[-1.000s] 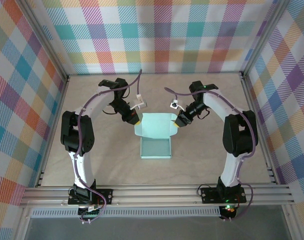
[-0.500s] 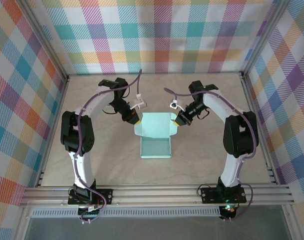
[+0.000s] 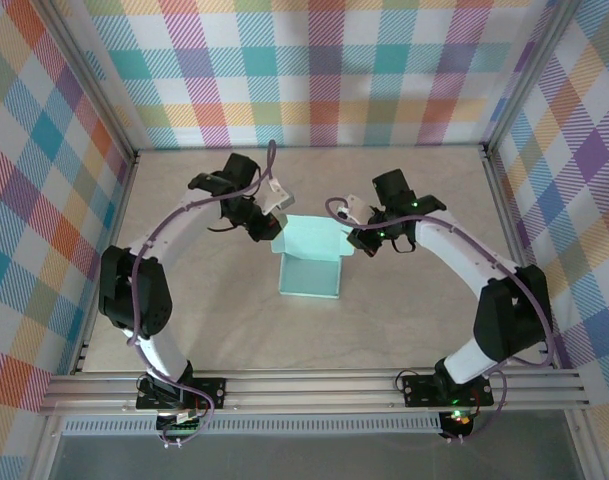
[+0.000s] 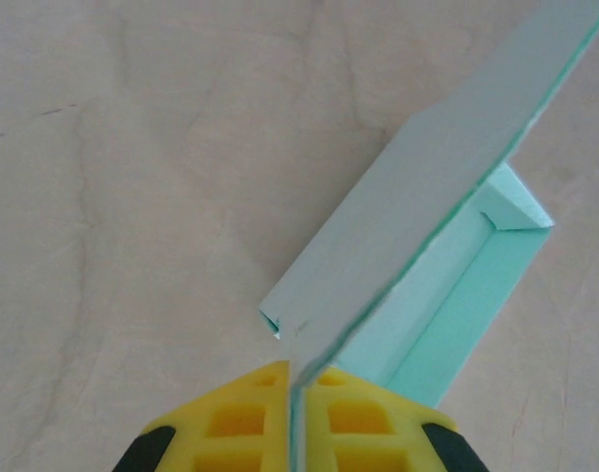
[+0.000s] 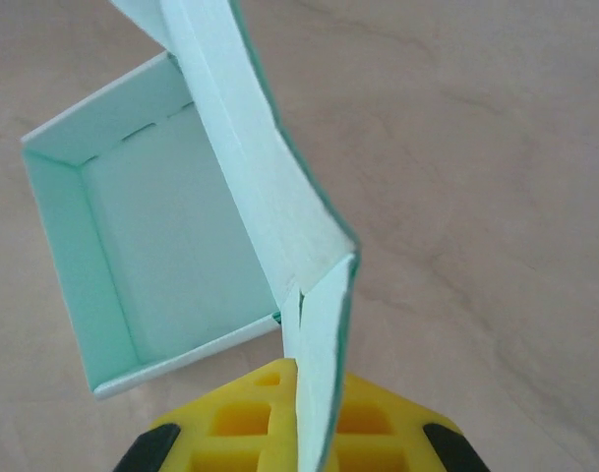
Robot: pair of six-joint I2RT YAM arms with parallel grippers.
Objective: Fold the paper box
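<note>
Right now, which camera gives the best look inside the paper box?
The right wrist view: the paper box lies open, floor and side walls plain. The top view shows the whole box, but small. The left wrist view catches mostly raised card edge-on, with a sliver of inside.

Two white-and-black arms are rising from the near edge and curving inward toward each other. The left arm (image 3: 174,225) is bending with its elbow far out to the left, its wrist angling down and to the right. The right arm (image 3: 464,255) is mirroring it, elbow out to the right. The left gripper (image 3: 274,234) is pinching one edge of the paper box (image 3: 309,275) between yellow pads (image 4: 240,418), jaws closed on the thin card. The right gripper (image 3: 352,243) is clamping the opposite edge the same way.
</note>
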